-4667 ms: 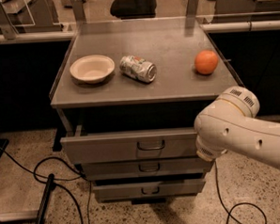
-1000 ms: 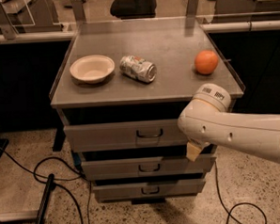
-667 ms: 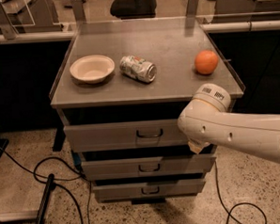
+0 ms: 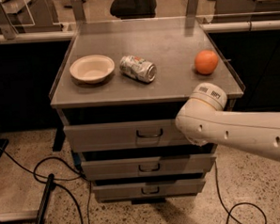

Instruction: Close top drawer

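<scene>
The top drawer [image 4: 113, 135] is a wide grey front with a small dark loop handle [image 4: 149, 133], uppermost of three. It sits pushed in under the tabletop, about in line with the two fronts below. My white arm [image 4: 235, 130] reaches in from the right, and its rounded wrist end [image 4: 199, 125] covers the right part of the drawer front. My gripper is hidden behind that wrist, at the drawer's right end.
On the grey tabletop [image 4: 171, 84] stand a white bowl [image 4: 91, 68], a crushed can on its side [image 4: 137, 68] and an orange [image 4: 206, 62]. The middle drawer [image 4: 147, 166] and bottom drawer [image 4: 148, 189] are shut. Black cables [image 4: 49, 184] lie on the floor at left.
Since 4.7 s ago the top drawer has gone from pulled out to pushed in, and my arm has moved in towards the cabinet. Over the last second little has moved.
</scene>
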Robot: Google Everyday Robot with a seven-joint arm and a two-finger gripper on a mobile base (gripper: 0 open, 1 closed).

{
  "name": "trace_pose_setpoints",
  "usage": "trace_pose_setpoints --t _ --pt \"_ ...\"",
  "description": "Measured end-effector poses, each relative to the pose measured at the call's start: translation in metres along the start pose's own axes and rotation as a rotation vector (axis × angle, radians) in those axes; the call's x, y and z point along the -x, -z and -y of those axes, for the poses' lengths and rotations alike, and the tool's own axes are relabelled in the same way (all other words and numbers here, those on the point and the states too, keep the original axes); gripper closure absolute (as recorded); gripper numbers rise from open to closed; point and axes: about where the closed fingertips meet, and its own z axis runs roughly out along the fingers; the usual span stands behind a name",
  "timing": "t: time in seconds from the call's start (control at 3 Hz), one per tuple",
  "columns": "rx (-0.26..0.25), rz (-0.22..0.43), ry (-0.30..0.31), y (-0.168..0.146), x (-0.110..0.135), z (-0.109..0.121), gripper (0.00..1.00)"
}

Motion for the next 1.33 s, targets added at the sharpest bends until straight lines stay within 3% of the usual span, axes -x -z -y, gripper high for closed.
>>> trace_pose_setpoints --t 0.33,0.67,1.33 --pt "-0.045 -0.007 -0.014 -0.0212 0.024 0.0141 1.0" --pt "-0.072 -0.015 -0.022 -0.0284 0.03 0.0175 1.0" --pt "-0.071 -0.015 -0.022 -0.0284 0.0299 0.0173 0.59"
